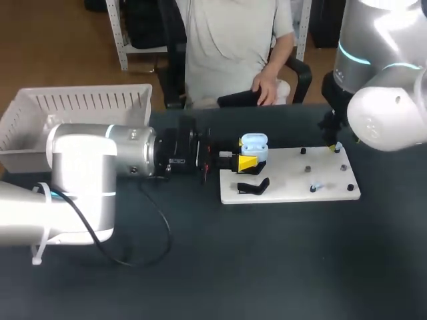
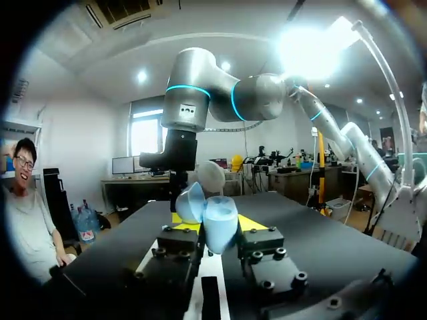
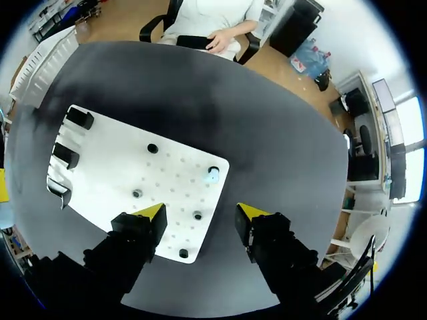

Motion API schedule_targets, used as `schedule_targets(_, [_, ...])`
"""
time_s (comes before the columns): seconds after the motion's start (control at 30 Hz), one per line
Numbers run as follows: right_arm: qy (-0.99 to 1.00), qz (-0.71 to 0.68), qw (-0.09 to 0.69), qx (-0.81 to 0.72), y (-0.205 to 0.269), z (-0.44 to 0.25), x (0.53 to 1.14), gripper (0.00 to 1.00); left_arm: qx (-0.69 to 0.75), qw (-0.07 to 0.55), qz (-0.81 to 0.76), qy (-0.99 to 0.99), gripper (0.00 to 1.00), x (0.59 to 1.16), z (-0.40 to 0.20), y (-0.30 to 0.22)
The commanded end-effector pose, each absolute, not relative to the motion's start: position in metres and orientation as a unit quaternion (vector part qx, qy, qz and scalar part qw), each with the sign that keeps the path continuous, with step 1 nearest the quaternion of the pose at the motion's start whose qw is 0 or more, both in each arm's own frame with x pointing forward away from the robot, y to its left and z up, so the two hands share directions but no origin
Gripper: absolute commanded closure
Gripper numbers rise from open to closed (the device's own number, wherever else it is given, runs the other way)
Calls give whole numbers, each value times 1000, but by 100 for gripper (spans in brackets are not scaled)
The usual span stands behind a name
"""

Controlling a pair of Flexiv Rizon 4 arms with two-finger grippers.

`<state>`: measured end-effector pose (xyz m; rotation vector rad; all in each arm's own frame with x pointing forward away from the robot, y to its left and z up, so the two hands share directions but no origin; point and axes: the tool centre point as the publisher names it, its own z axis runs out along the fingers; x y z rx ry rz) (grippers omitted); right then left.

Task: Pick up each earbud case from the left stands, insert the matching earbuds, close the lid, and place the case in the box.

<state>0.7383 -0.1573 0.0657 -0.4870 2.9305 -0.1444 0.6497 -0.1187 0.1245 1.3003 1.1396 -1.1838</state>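
Currently L gripper apparently clamps open blue case at white board's left end; R gripper fingers wide above same board.

Silver arms, cyan rings, black cable; black claws, yellow tips

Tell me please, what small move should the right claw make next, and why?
Probably lower the open right claw onto the light blue earbud, which sits on the white board ahead of its fingers. The left claw holds the earbud case with its lid open, ready to receive it.
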Motion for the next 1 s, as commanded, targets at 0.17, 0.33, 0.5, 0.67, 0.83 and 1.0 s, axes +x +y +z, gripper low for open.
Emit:
schedule_targets(0.17, [988,-52,73,-124,-153,58,746,42,535,504,-486,473,100,647,124,-120])
schedule_targets(0.33, [991,-56,68,-97,-152,53,750,36,535,504,-486,473,100,647,124,-120])
schedule_targets(0.5, [992,-60,63,-94,-150,47,753,44,535,504,-486,473,100,647,124,-120])
schedule_targets(0.67, [992,-63,59,-93,-154,41,757,50,535,504,-486,473,100,647,124,-120])
schedule_targets(0.83, [992,-66,59,-93,-159,38,759,53,535,504,-486,473,100,647,124,-120])
schedule_targets(1.0, [991,-66,61,-94,-160,37,762,55,535,504,-486,473,100,647,124,-120])
